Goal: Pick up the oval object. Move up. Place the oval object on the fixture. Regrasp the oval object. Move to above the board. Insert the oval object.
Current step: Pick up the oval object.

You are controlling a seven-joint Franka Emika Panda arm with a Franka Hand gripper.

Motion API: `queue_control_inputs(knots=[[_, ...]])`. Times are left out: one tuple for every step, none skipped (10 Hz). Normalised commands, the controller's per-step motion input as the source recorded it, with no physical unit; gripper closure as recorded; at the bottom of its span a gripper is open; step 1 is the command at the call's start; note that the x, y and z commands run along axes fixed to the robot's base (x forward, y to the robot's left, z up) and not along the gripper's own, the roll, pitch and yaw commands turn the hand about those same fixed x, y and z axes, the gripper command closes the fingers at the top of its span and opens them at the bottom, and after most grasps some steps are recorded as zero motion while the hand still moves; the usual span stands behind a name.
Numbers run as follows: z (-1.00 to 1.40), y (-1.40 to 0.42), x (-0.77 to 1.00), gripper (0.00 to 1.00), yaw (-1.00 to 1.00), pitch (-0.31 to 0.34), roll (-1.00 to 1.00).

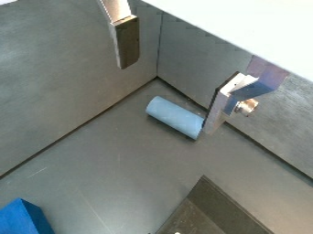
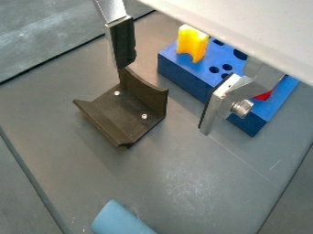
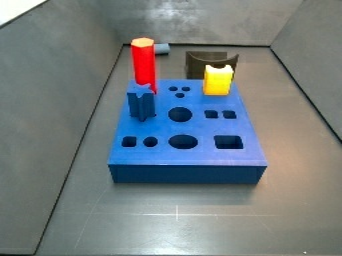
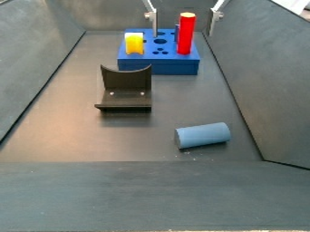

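The gripper (image 1: 184,69) hangs high above the floor with its jaws spread wide and nothing between them; in both wrist views the two silver fingers (image 2: 120,41) stand well apart. In a side view only the fingertips show at the far top edge, above the board (image 4: 164,63), so the gripper (image 4: 182,9) is well clear of every piece.

The oval object (image 1: 175,118) lies on its side on the floor, below the jaws in a wrist view and untouched. In a side view it rests near the camera, to the right of and nearer than the fixture (image 4: 125,89), apart from it (image 4: 202,135). The fixture stands between the oval object and the board, its notch empty (image 2: 123,111).

On the board (image 3: 187,135) a red peg (image 3: 142,63) stands upright at the far left, a short dark-blue star-shaped peg (image 3: 142,101) just in front of it, and a yellow block (image 3: 218,77) sits at the far right. Several holes remain open.

Judging by this layout, the task is at its very start: the oval object has not been picked up, so the lift, the placing on the fixture, the regrasp, the move above the board and the insertion are all left to do.
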Motion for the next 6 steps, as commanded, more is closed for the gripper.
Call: queue_control_inputs(knots=[[-0.03, 0.23, 0.29, 0.0, -0.71, 0.04, -0.02], [-0.08, 0.18, 0.22, 0.0, -0.8, 0.041, 0.0], [-0.09, 0.16, 0.24, 0.0, -0.79, 0.033, -0.03], [-0.17, 0.37, 0.13, 0.0, -0.59, 0.069, -0.03], [-0.29, 0.59, 0.07, 0.0, -0.36, 0.087, -0.05], [-0.34, 0.72, 0.02, 0.0, -0.2, 0.08, -0.07]])
